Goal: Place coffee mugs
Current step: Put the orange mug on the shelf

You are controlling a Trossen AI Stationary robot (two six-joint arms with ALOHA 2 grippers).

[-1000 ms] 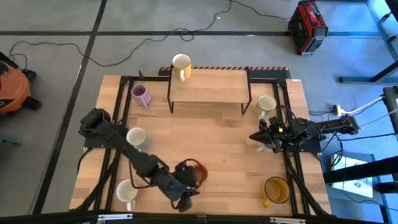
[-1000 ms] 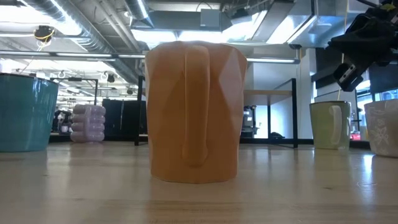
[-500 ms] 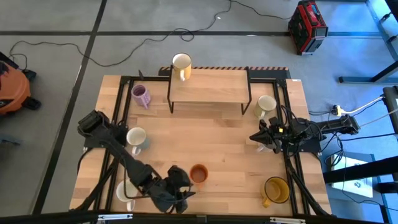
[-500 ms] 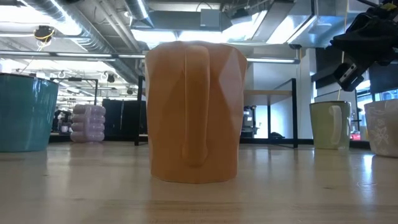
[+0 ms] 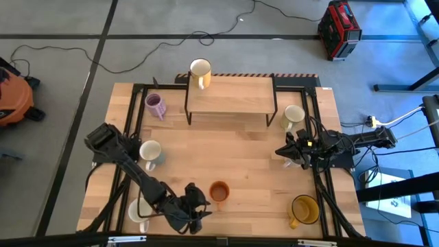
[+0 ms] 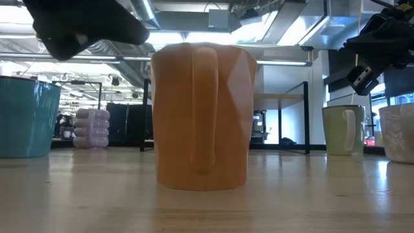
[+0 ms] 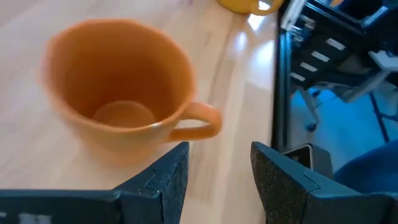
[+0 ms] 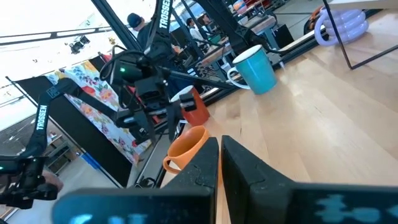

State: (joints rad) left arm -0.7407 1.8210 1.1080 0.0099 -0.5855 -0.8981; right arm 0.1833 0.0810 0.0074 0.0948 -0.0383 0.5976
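Wooden table (image 5: 240, 147) is carrying the orange mug (image 5: 219, 191) upright near its front edge; the left gripper (image 5: 194, 212), jaws spread and empty, is hanging just beside it and should be moving in to close on the handle. Right gripper (image 5: 282, 152) is waiting closed, empty.

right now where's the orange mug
High view: the orange mug stands upright near the table's front edge, centre-left, just right of the open left gripper.

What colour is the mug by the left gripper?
Orange mug, clearest in the left wrist view.
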